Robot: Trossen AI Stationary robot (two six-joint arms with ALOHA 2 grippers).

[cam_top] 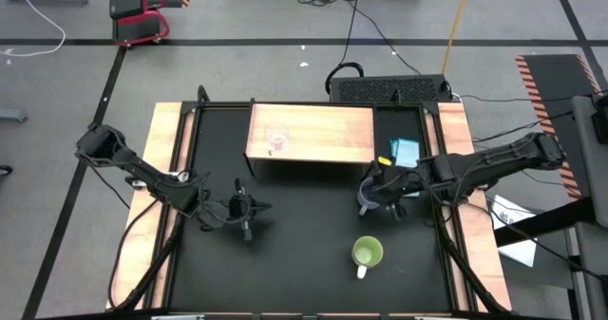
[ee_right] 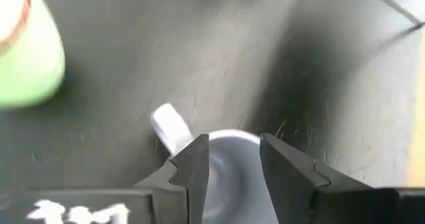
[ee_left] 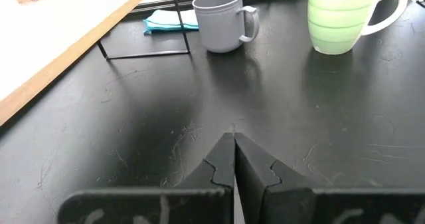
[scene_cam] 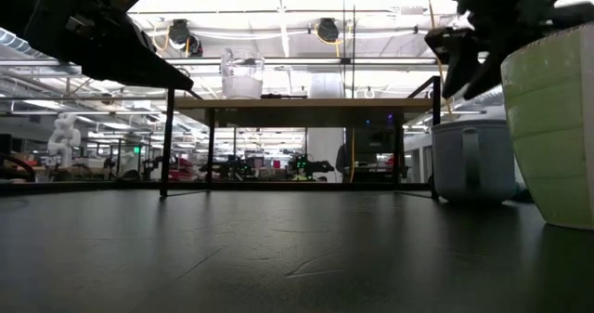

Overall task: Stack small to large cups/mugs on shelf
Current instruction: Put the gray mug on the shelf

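**A:** The right end effector [ee_right: 232, 164] hangs just above the grey mug [cam_top: 371, 198], fingers spread wide and nothing in them yet. From the wrist view the rim sits right under the gap, with the handle off to one side.

**B:** So the grip should go over the wall of the mug, one finger inside and one outside, clear of that handle. Drop in straight and close gently, or it will probably skid on the black bench [cam_top: 304, 254].

**A:** The glass cup [cam_top: 276, 140] already stands on the shelf [cam_top: 332, 130], toward its left part. The grey mug belongs stacked with it.

**B:** And the green mug [cam_top: 367, 253] waits nearer the front of the bench, well apart from the shelf. The left end effector [cam_top: 245, 208] rests closed and empty, low over the bench, out of the way.
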